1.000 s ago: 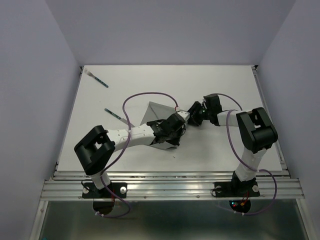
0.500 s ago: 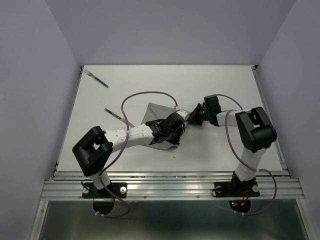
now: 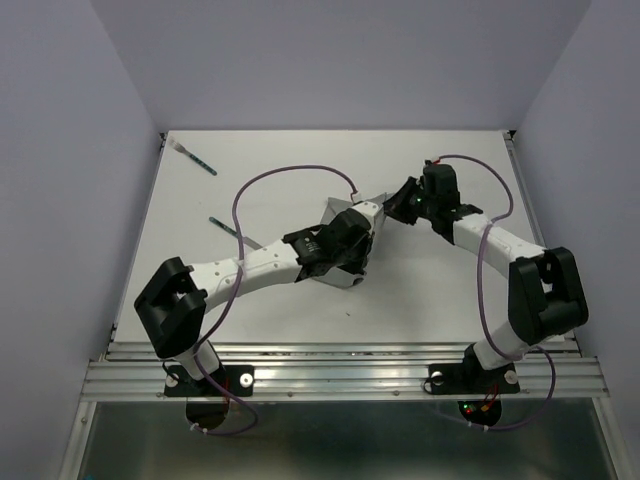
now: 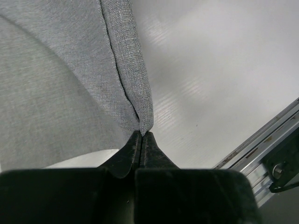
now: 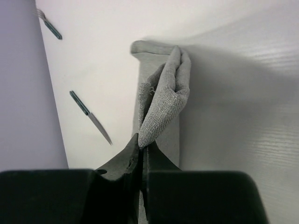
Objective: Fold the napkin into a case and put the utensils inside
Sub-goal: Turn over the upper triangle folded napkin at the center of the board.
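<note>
napkin (image 3: pixel 340 210), a plain mid-grey soft cloth, sits mid-table, partly lifted and pinched from both sides, so the fold is prob. in progress and no case is formed yet.

far left, near the back corner of the white table (image 3: pixel 450 300): a slim teal-handled utensil (image 3: pixel 197 160) w/ a silver-white end. just right of it and nearer: the teal-handled pointed knife (image 3: pixel 228 228). both lie well apart from the cloth, likely parked out of the way till there's a pouch to take them.

next, the left gripper (image 4: pixel 141 135): jaws clamped tight on a hemmed edge of the cloth. fabric runs up and away from the tips, taut-ish, so it looks like this arm anchors or carries one side of the fold.

rightmost, the right gripper (image 5: pixel 141 140): jaws clenched on a bunched, doubled corner raised off the table, w/ the rest of the cloth lying as a narrow strip below. prob. held high so the layer can be drawn over w/o dragging.

risk: a thin pinch could slip.
</note>
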Controlling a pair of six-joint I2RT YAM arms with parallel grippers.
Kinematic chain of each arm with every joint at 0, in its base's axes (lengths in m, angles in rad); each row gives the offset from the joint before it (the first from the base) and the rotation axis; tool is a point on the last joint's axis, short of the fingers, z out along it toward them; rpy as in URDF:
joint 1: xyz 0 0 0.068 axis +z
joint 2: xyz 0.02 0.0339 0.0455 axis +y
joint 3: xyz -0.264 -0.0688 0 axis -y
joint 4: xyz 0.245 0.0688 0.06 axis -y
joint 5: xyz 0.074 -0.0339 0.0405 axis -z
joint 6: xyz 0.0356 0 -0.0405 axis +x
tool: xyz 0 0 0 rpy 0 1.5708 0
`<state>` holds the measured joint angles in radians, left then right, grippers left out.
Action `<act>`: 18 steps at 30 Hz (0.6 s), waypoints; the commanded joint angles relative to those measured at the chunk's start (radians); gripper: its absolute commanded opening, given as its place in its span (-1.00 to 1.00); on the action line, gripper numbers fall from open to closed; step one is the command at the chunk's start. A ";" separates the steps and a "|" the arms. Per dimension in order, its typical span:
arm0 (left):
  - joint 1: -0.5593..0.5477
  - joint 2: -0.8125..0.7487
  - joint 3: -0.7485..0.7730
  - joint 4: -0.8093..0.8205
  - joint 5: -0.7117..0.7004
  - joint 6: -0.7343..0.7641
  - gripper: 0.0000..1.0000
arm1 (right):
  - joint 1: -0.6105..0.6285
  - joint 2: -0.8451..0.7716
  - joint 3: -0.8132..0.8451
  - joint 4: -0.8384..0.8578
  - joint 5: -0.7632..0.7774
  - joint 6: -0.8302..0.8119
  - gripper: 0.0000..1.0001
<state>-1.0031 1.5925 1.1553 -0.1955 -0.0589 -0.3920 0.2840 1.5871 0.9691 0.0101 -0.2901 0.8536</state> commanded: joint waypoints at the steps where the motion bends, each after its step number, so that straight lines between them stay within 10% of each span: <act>1: 0.017 -0.062 0.101 -0.036 -0.015 0.041 -1.00 | 0.006 -0.097 0.097 -0.074 0.100 -0.053 -0.99; 18: -0.002 -0.042 0.388 -0.082 0.054 0.110 -1.00 | -0.003 -0.352 0.263 -0.338 0.403 -0.157 -0.99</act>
<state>-0.9821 1.5749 1.4696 -0.2810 -0.0250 -0.3130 0.2829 1.3010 1.1950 -0.2646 0.0051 0.7361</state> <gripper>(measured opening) 0.026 0.037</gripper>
